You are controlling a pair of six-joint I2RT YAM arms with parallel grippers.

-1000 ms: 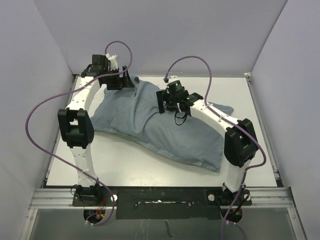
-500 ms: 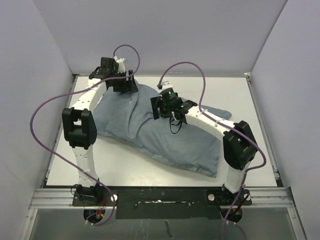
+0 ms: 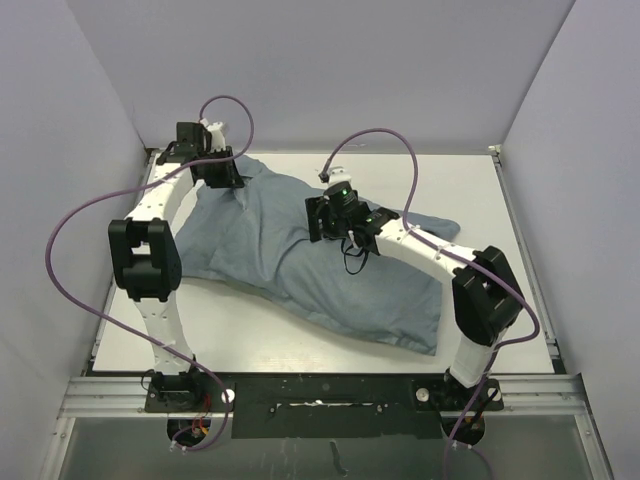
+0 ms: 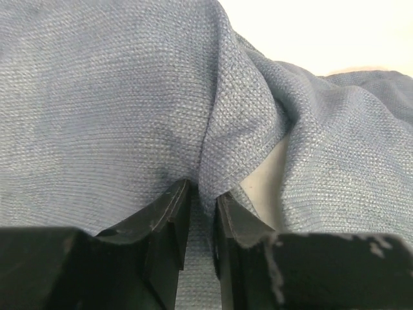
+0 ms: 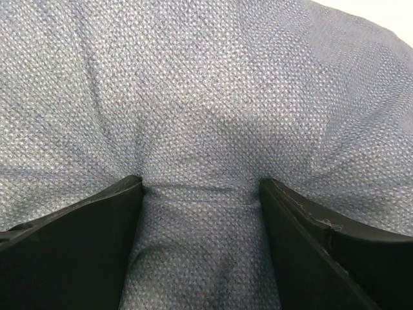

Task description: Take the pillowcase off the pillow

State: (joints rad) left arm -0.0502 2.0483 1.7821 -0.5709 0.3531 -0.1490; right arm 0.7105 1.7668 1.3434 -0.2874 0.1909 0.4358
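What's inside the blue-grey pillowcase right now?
The pillowcase bulges as though filled, but its fabric hides whatever is inside. From above only blue-grey cloth shows, with the left claw pinching a fold.

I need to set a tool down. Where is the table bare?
The table is bare along the near edge, in front of the pillowcase, and in the far right corner behind it. Crowded: far left, where the left gripper pinches fabric, and mid-table under the right gripper.
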